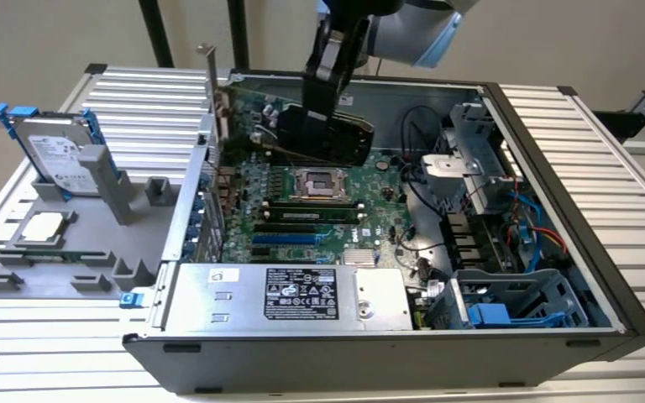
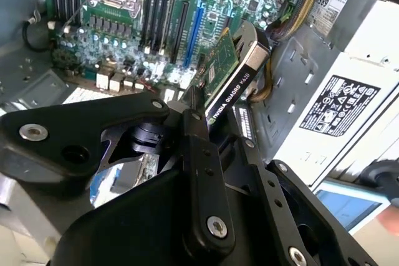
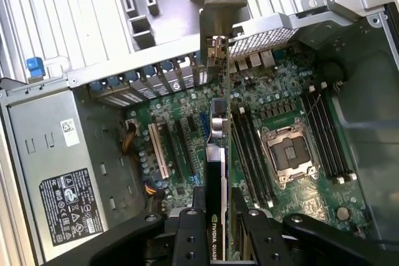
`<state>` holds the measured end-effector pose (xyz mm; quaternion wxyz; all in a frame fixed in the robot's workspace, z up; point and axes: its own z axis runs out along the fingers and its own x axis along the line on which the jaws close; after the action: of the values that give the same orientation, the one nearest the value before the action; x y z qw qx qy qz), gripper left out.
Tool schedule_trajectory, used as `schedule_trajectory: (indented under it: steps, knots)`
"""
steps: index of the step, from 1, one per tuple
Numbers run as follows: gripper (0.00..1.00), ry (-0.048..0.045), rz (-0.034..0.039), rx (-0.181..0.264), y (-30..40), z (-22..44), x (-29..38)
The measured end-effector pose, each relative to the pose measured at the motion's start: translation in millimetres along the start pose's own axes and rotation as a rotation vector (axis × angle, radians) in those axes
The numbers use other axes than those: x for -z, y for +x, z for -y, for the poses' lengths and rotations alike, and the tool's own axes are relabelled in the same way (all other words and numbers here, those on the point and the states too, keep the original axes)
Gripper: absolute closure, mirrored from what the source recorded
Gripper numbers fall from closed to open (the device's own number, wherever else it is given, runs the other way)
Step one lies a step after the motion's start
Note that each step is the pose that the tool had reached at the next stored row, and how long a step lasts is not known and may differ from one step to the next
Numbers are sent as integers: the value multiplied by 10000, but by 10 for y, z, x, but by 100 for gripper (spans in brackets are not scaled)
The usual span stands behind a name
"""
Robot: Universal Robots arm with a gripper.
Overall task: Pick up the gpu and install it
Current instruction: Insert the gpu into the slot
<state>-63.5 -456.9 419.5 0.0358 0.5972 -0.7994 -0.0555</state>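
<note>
A robotics lab or workshop bench is indicated. An opened computer case is laid on a ribbed aluminium table, a hard drive is stood in a grey parts fixture at the exterior view's left, and a robot arm is seen above the case.

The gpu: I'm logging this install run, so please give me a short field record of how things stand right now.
gpu: green card with black cooler, held on edge above the open computer case
gripper: shut on the gpu, clamping its upper edge
position: above the motherboard, near the case's rear slot wall
bracket: silver end rising above the case's edge
seated: not yet, by the look of it
elsewhere: hard drive upright in the grey holder, exterior view's left
</note>
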Motion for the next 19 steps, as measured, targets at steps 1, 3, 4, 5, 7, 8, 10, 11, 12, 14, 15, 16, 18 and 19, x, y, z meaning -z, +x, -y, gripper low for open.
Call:
schedule_trajectory:
  steps: [1,3,4,5,7,8,10,11,12,14,15,16,18,19]
  knots:
    - [100,-1,-15,112,0,1,0]
    - [100,-3,-42,317,-1,3,1]
    - [100,-4,-56,419,-1,4,1]
    - [100,-4,-68,520,-1,5,0]
    - [100,-7,-96,730,-2,7,1]
    - [100,-8,-111,831,-2,8,1]
    - [100,-9,-138,1034,-3,10,2]
    - [100,-11,-152,1139,-3,11,2]
    - [100,-11,-164,1235,-3,12,2]
    - [100,-13,-191,1440,-4,14,2]
    - [100,-14,-204,1534,-4,15,2]
    - [100,-15,-219,1647,-5,16,2]
    - [100,-17,-244,1840,-5,18,3]
    - [100,-17,-259,1946,-6,19,3]
